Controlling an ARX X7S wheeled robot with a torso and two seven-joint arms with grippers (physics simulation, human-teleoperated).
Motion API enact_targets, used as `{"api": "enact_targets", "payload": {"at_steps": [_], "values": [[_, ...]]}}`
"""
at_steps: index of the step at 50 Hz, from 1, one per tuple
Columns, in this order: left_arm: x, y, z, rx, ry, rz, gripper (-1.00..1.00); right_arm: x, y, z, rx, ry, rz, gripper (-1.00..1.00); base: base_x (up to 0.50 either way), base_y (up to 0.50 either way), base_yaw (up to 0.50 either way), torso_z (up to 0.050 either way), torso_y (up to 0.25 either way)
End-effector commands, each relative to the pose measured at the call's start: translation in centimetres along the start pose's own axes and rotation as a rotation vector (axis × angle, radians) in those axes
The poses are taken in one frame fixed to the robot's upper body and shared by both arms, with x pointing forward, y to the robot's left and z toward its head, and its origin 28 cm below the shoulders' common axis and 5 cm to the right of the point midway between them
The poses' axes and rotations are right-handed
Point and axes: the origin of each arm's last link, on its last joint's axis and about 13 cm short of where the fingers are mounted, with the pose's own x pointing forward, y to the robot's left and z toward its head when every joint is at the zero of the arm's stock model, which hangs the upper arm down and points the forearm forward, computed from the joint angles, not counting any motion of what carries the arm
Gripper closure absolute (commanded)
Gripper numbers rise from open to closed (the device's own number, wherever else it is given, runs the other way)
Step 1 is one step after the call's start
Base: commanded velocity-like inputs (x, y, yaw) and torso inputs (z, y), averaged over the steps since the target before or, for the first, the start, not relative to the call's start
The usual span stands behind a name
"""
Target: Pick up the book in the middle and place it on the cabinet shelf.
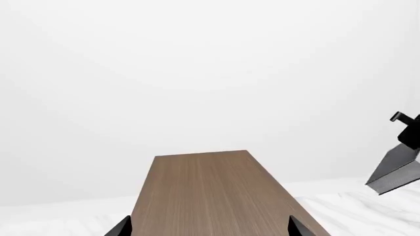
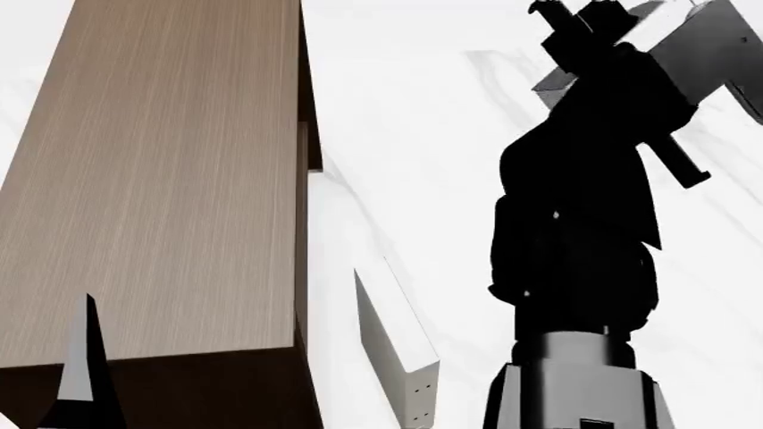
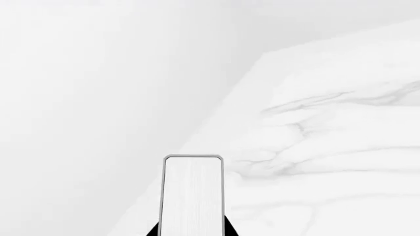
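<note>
My right gripper (image 3: 192,231) is shut on the dark grey book (image 3: 193,194), whose white page edges face the right wrist camera between the two black jaws. In the head view my raised right arm holds the book (image 2: 725,54) high over the white table, to the right of the cabinet shelf (image 2: 167,179). In the left wrist view the book (image 1: 396,169) hangs in the air beside the cabinet's flat brown top (image 1: 210,191). My left gripper (image 1: 210,230) is open and empty above the near end of that top. One of its fingers (image 2: 84,357) shows in the head view.
An off-white book (image 2: 399,349) with small dots on its spine stands on the white marble table (image 2: 406,107) just right of the cabinet. The table's far edge (image 3: 229,103) shows in the right wrist view, with a plain white wall beyond.
</note>
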Motion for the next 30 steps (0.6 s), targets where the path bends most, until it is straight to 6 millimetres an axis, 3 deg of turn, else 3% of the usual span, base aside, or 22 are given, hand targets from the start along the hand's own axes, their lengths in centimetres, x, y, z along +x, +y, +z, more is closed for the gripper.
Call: {"api": "enact_targets", "payload": {"at_steps": [1, 9, 11, 22, 24, 30], "values": [[0.0, 0.0, 0.0, 0.000, -0.001, -0.003, -1.00, -1.6, 2.9, 2.2, 0.222, -0.141, 0.326, 1.00, 0.00, 0.00, 0.00, 0.000, 0.000], [0.0, 0.0, 0.1, 0.002, 0.001, -0.003, -1.00, -3.0, 4.8, 3.1, 0.414, -0.027, 0.491, 1.00, 0.00, 0.00, 0.00, 0.000, 0.002], [0.0, 0.0, 0.2, 0.003, 0.001, -0.002, -1.00, -3.4, 5.2, 2.8, 0.350, 0.027, 0.538, 1.00, 0.00, 0.00, 0.00, 0.000, 0.000], [0.0, 0.0, 0.2, 0.005, 0.000, 0.001, -1.00, -5.6, 7.5, 3.5, 0.385, 0.205, 0.621, 1.00, 0.00, 0.00, 0.00, 0.000, 0.002], [0.0, 0.1, 0.2, 0.004, 0.001, 0.002, -1.00, -6.3, 8.0, 3.6, 0.373, 0.315, 0.624, 1.00, 0.00, 0.00, 0.00, 0.000, 0.000], [0.0, 0.0, 0.2, 0.004, 0.003, 0.002, -1.00, -7.3, 8.9, 3.6, 0.366, 0.358, 0.655, 1.00, 0.00, 0.00, 0.00, 0.000, 0.002]]}}
